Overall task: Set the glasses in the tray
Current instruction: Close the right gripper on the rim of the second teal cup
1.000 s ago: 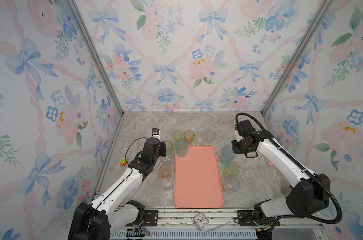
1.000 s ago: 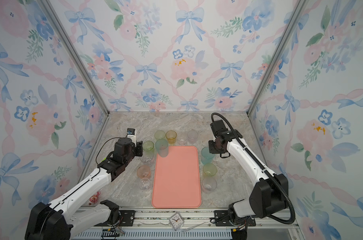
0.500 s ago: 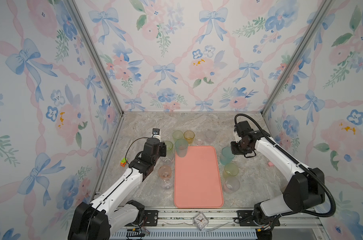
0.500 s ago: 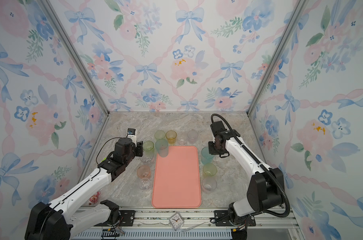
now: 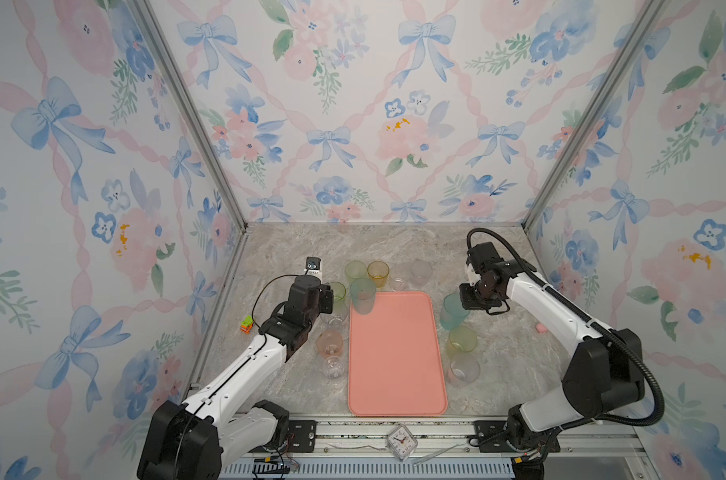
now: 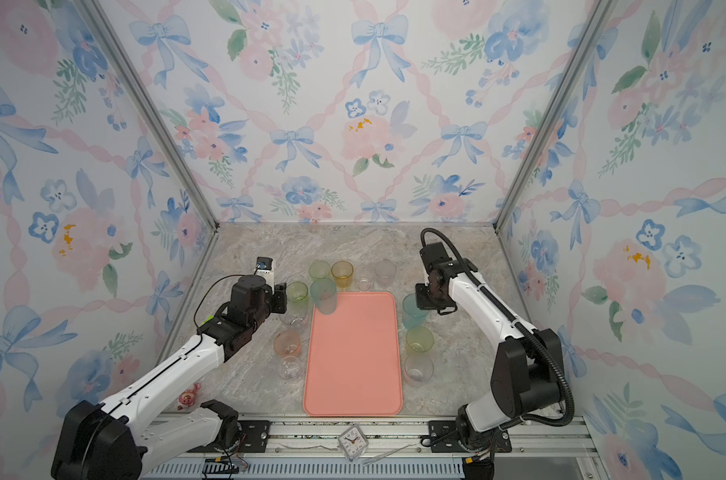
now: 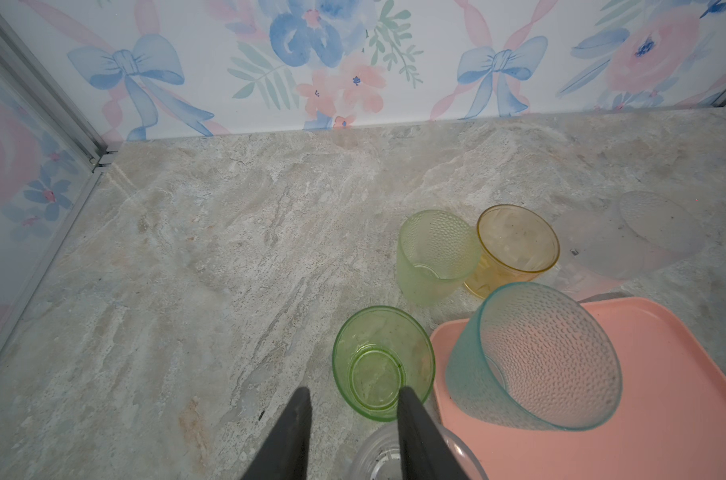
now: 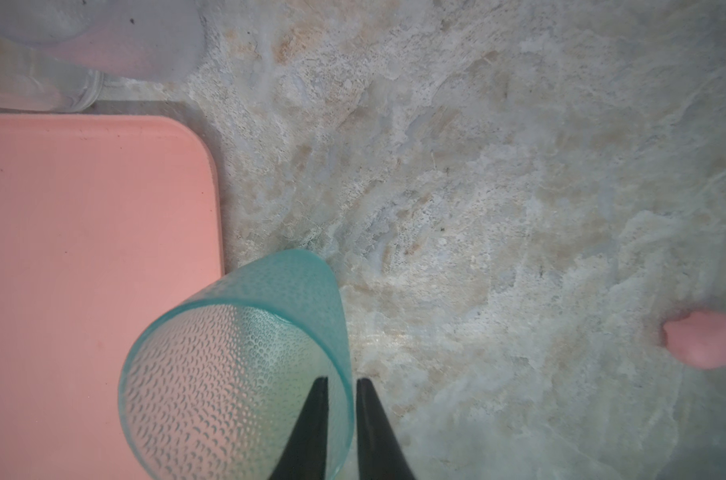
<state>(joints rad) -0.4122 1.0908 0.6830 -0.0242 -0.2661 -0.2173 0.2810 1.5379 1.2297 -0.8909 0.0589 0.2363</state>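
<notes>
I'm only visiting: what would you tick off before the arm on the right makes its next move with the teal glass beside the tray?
1. The right end effector straddles the teal glass wall: ok, one finger inside, one outside.
2. Grip tight enough to lift: cannot tell.
3. Bare tray surface right beside the glass: ok.
4. The yellow-green glass next to it stands apart: cannot tell.
5. The left end effector is off that path: ok, open, across the tray.
</notes>
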